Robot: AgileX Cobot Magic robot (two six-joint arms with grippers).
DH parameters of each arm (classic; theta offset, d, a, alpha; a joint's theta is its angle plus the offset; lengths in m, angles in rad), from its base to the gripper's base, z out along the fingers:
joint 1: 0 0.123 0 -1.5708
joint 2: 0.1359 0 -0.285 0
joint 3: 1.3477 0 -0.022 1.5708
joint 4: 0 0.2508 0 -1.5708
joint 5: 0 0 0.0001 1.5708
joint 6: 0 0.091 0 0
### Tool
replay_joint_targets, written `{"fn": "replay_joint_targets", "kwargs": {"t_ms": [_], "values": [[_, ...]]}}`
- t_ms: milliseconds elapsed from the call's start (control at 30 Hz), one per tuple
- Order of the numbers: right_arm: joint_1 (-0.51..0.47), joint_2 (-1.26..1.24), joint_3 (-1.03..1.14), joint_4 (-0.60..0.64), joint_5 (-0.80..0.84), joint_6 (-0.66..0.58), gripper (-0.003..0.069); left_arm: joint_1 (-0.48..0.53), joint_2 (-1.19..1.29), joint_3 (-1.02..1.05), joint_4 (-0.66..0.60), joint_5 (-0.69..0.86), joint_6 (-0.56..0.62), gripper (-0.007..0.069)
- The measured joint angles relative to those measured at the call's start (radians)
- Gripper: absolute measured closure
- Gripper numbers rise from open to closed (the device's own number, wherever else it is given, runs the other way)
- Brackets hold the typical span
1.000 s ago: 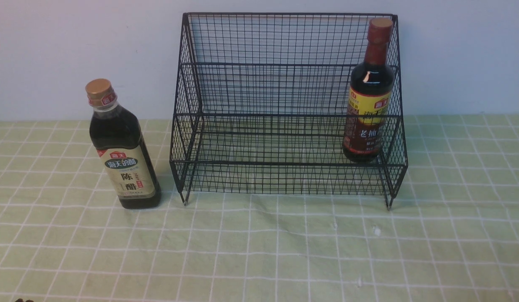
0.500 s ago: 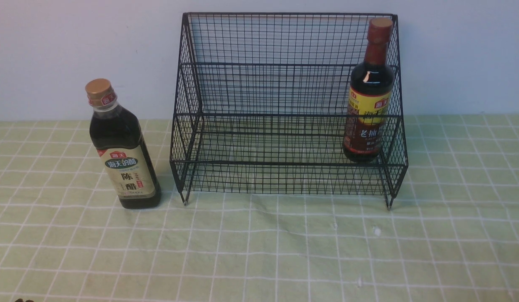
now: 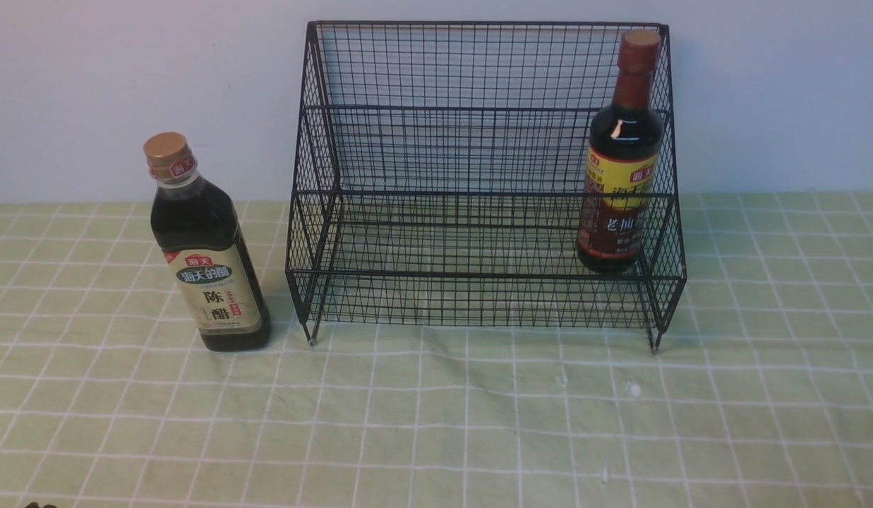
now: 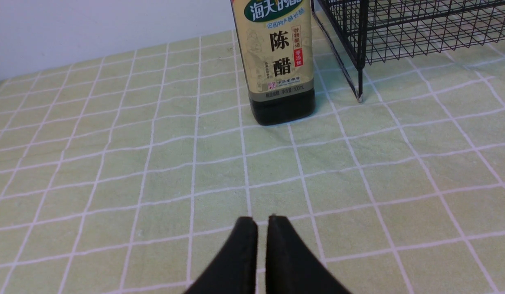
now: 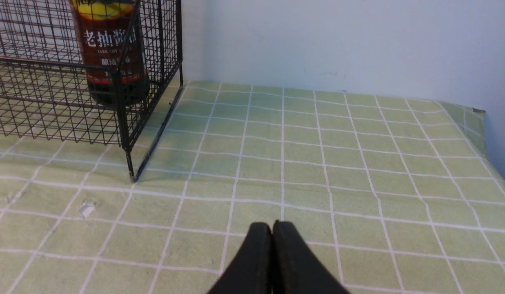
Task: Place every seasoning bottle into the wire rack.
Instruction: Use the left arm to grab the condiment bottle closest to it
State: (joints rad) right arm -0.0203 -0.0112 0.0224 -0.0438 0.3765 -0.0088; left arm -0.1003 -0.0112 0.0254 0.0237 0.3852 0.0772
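Black wire rack [image 3: 478,107] is set on green cloth [image 3: 436,423]. The gold-cap bottle [image 3: 209,268] is stood at its 9 o'clock, well apart from the left gripper [image 4: 262,222], about 1 o'clock from it. The red-cap bottle [image 3: 619,169] is kept inside at 3 o'clock. The left gripper and right gripper [image 5: 272,226] are pinched together, empty.

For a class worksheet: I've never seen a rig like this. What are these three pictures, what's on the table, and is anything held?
This is a two-armed robot. The wide picture comes from a camera between its arms, looking forward. The other two come from wrist cameras; the black tips there are the left end effector and the right end effector, both shut, holding nothing. On the green checked cloth stands a black wire rack. A red-capped bottle stands upright inside it, at its right end. A gold-capped bottle stands on the cloth outside the rack, to its left.
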Motion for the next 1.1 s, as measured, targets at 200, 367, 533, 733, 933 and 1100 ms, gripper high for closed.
{"fn": "replay_joint_targets", "kwargs": {"t_ms": [200,367,533,733,933,1100], "values": [[0.000,0.000,0.000,0.000,0.000,0.000,0.0672,0.000,0.000,0.001,0.036,-0.016,0.016,0.0607],[0.000,0.000,0.000,0.000,0.001,0.000,0.0672,0.000,0.000,0.004,0.012,-0.225,-0.014,0.0607],[0.000,0.000,0.000,0.000,0.001,0.000,0.0672,0.000,0.000,0.004,-0.105,-0.451,-0.114,0.0607],[0.000,0.000,0.000,0.000,0.001,0.000,0.0672,0.000,0.000,0.004,-0.135,-0.634,-0.134,0.0607],[0.000,0.000,0.000,0.000,0.001,0.000,0.0672,0.000,0.035,0.001,-0.139,-0.854,-0.139,0.0607],[0.000,0.000,0.000,0.000,0.001,0.000,0.0672,0.000,0.234,-0.088,-0.058,-0.858,-0.204,0.0601]]}}
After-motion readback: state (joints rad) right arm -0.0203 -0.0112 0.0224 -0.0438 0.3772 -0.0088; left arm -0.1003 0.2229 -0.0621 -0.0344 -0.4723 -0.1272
